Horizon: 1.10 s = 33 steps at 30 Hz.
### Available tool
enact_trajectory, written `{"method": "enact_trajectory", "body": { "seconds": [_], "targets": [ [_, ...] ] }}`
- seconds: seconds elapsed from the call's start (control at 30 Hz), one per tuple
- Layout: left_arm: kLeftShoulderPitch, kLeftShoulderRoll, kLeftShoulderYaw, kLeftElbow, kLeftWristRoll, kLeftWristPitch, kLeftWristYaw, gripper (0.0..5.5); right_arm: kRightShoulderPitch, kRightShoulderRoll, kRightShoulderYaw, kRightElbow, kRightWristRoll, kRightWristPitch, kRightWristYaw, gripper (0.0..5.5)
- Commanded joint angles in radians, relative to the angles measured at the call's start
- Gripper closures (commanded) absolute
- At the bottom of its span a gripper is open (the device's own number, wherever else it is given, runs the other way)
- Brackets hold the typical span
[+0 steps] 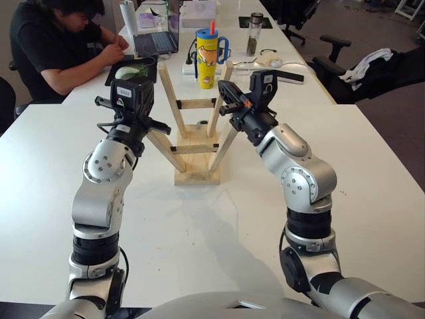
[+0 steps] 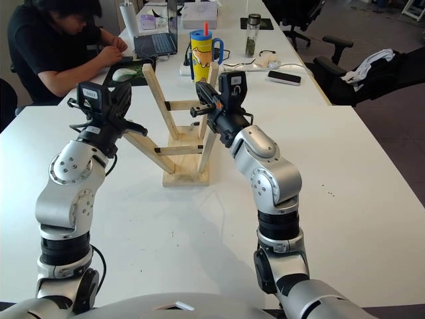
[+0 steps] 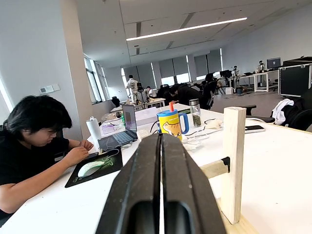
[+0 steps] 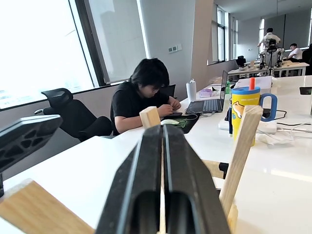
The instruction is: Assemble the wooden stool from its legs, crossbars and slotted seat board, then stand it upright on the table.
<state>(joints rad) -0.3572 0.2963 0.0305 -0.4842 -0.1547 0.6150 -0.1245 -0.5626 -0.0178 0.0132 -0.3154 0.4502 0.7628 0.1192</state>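
Stool (image 1: 196, 143) sits inverted at 12 o'clock on the counter (image 1: 199, 239), seat board (image 1: 197, 177) down, legs up. Left fingers (image 3: 141, 170) at its 9 o'clock and right fingers (image 4: 146, 161) at 3 o'clock are pressed together, empty. Judged light, stiff, joints maybe loose; take opposite legs near crossbars.

A white table (image 1: 199, 246) carries the wooden stool (image 1: 193, 149) upside down, and we see its seat board (image 1: 197, 177) flat on the surface. On the adjoining table (image 2: 302, 93) are a yellow mug (image 2: 204, 54), laptop (image 2: 156, 43), mouse pad (image 2: 141, 68) and bottle (image 2: 253, 34).
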Motion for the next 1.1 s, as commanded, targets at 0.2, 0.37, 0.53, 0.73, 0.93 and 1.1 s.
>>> {"method": "enact_trajectory", "body": {
  "seconds": [0.2,0.37,0.53,0.73,0.93,1.1],
  "targets": [
    [-0.087,-0.015,0.139,0.15,0.064,-0.212,0.12,5.47,-0.016,0.007,-0.189,0.023,0.123,-0.251,0.099,5.5],
    [-0.154,-0.045,0.122,0.078,-0.141,-0.344,-0.067,5.47,-0.024,-0.111,-0.233,0.177,0.12,-0.28,0.177,5.5],
    [-0.145,0.013,0.085,0.063,-0.506,-0.154,-0.357,5.47,-0.001,-0.222,-0.054,0.398,0.027,-0.332,0.476,5.5],
    [-0.014,0.237,0.105,0.172,-0.734,0.094,-0.689,5.47,-0.014,-0.276,0.013,0.492,0.028,-0.408,0.761,5.5],
    [0.143,0.399,-0.087,0.324,-0.512,0.044,-0.872,5.47,-0.048,-0.287,0.038,0.503,0.118,-0.364,1.007,5.5],
    [0.216,0.535,-0.291,0.481,-0.188,-0.095,-0.92,5.47,-0.031,-0.224,0.117,0.439,0.098,-0.371,1.012,5.5]
  ]
}}
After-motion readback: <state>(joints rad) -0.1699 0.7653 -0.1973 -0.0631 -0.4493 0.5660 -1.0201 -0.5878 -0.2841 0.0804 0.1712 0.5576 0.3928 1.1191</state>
